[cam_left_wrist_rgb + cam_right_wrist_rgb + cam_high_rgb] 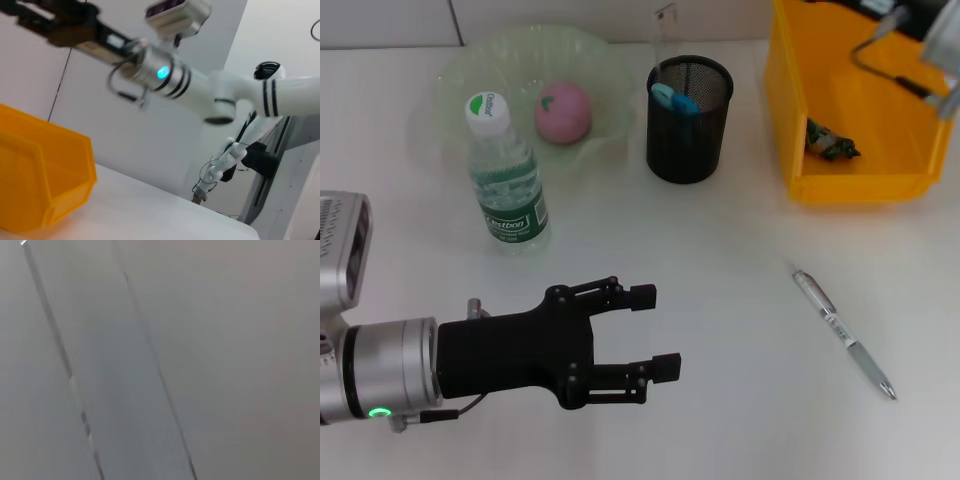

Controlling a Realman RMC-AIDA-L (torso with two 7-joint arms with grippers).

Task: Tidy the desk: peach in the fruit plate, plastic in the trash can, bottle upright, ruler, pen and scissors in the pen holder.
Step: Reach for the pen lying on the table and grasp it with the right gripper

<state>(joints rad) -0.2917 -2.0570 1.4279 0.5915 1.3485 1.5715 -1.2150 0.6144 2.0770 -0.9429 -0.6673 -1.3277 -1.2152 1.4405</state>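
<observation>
Head view: left gripper [648,332] hovers released over the desk [720,400].
Pen [843,333] lies right of it; right gripper's state unclear.

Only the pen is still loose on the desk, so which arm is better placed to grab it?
Probably the left. The left gripper hovers open over the desk, pointing toward the pen. The right gripper is raised above the yellow bin.

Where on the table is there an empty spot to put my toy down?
Bare table lies between the left gripper and the pen, below the pen holder. It is crowded farther back: bottle, fruit plate with the peach, and yellow bin.
</observation>
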